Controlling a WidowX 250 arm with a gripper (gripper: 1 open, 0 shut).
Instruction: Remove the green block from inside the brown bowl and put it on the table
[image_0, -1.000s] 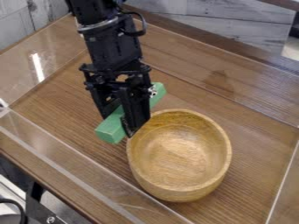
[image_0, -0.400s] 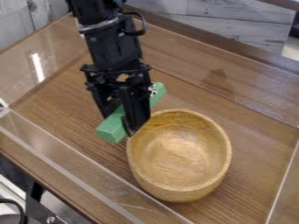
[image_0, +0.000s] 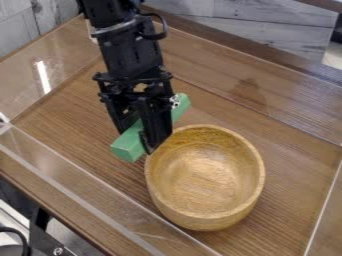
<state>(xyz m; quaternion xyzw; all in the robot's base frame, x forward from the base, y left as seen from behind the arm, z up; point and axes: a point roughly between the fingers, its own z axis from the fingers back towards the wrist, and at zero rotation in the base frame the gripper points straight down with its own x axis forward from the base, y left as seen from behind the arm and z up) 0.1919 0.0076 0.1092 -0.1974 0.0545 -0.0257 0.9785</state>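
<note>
One green block (image_0: 130, 146) sits clamped in the closed end effector (image_0: 144, 135), directly beneath it, outside the bowl (image_0: 205, 185), on the bowl's left. Long axis runs diagonally, lower end at or just above the bench (image_0: 67, 110); contact unclear.

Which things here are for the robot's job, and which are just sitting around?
For the job:
- green block
- bowl, empty
- table
- end effector, shut on the block

Just there:
- clear plastic walls
- dark gear at the bottom edge, too little showing to name
</note>
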